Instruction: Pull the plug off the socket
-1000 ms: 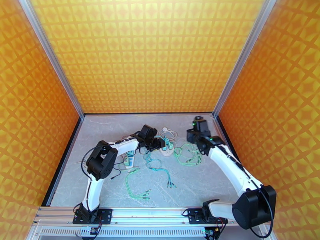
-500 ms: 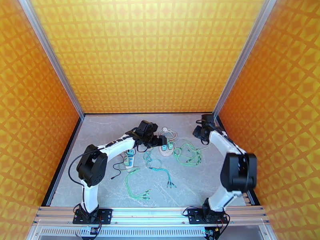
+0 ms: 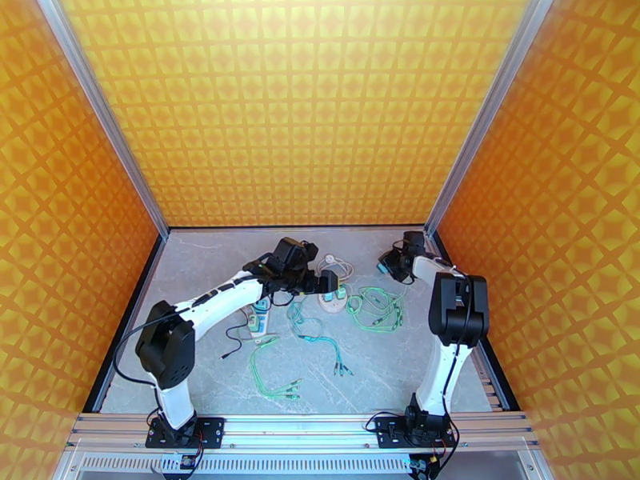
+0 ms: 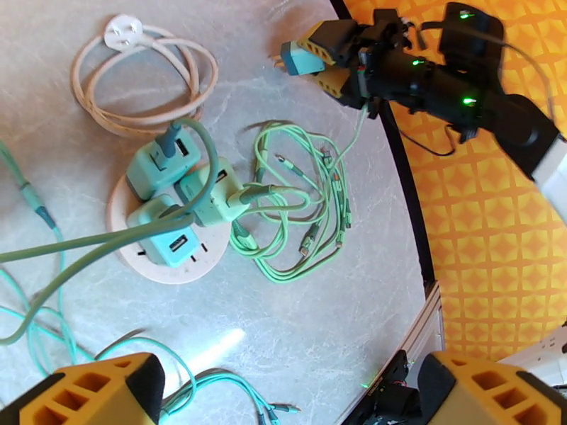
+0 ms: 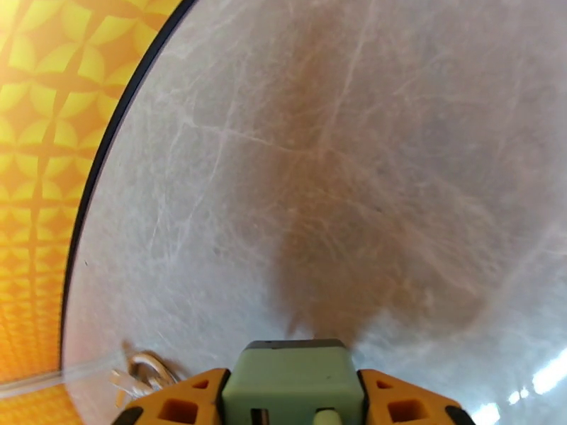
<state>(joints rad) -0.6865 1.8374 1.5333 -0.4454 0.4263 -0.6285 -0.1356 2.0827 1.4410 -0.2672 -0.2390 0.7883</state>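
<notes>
A round white socket (image 4: 186, 272) lies mid-table with three teal plugs (image 4: 157, 169) standing in it, their green leads trailing off; from above the socket (image 3: 329, 306) sits just right of my left gripper (image 3: 312, 280). That gripper (image 4: 283, 380) hovers over it, open, its orange fingers (image 4: 92, 391) wide apart. A fourth teal plug (image 4: 300, 58) is off the socket, held over bare table by my right gripper (image 4: 320, 59) near the far right corner. In the right wrist view the plug (image 5: 287, 377) is clamped between the orange fingers (image 5: 181, 405). Seen from above, my right gripper (image 3: 389, 263) sits at the back right.
A coiled white cord (image 4: 142, 86) lies behind the socket. A tangle of green cables (image 4: 305, 207) spreads to its right, and more green cables (image 3: 276, 370) run toward the front. Another small charger (image 3: 258, 318) lies left of centre. The orange right wall (image 3: 544, 234) is close to my right arm.
My right arm has swung back into the far right corner with the plug, its elbow folding upright. My left gripper has moved slightly to the right.
</notes>
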